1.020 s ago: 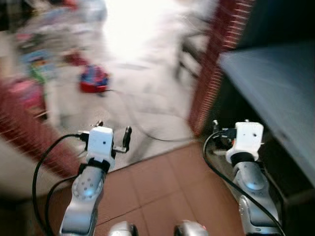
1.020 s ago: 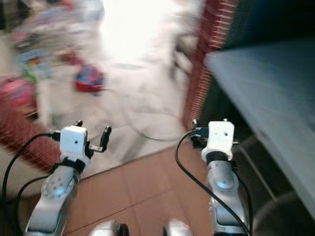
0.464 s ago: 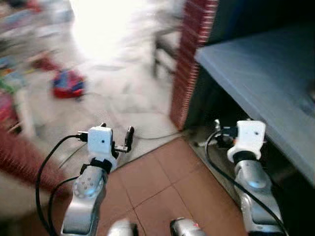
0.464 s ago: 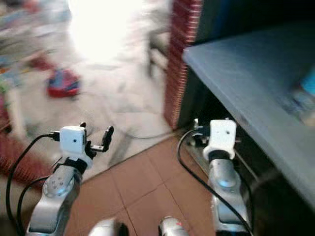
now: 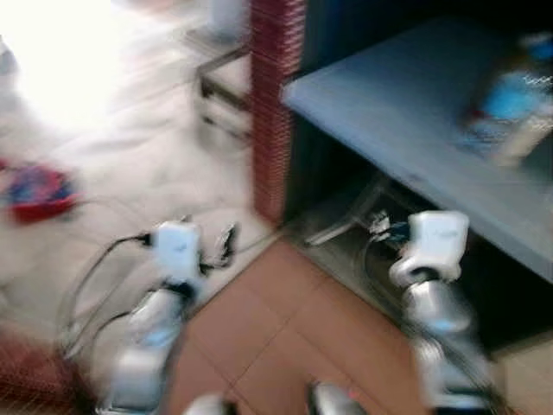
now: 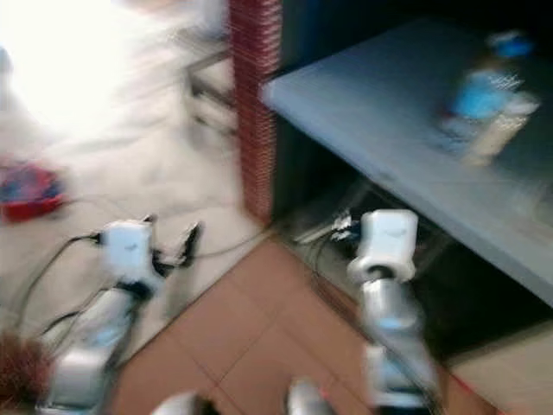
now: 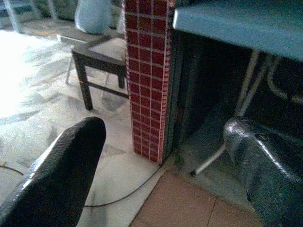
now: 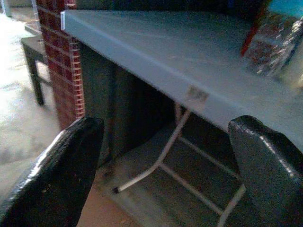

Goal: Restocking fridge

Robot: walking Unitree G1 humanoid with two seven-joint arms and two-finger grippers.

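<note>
The head views are blurred. On the grey-blue table (image 5: pixel 389 112) at the right stand bottles with blue labels (image 5: pixel 510 108), also seen at the table's far side as bottles (image 8: pixel 274 42) in the right wrist view. My left gripper (image 7: pixel 165 142) is open and holds nothing; it hangs at about the height of the table top, facing a red brick pillar (image 7: pixel 149 75). Open and bare too, my right gripper (image 8: pixel 165 137) points at the table's front edge and the dark space below it. Both grippers are well short of the bottles.
A red brick pillar (image 5: pixel 272 104) stands at the table's left end. A small dark stool (image 7: pixel 102 52) sits beyond it on the pale floor. White folding legs (image 8: pixel 165 161) cross under the table. A red and blue object (image 5: pixel 39 190) and a cable (image 7: pixel 128 194) lie on the floor.
The whole picture has shifted left, so the camera has turned right. The table now fills more of the view and the bottles on it have come into sight. Both arms keep their pose.
</note>
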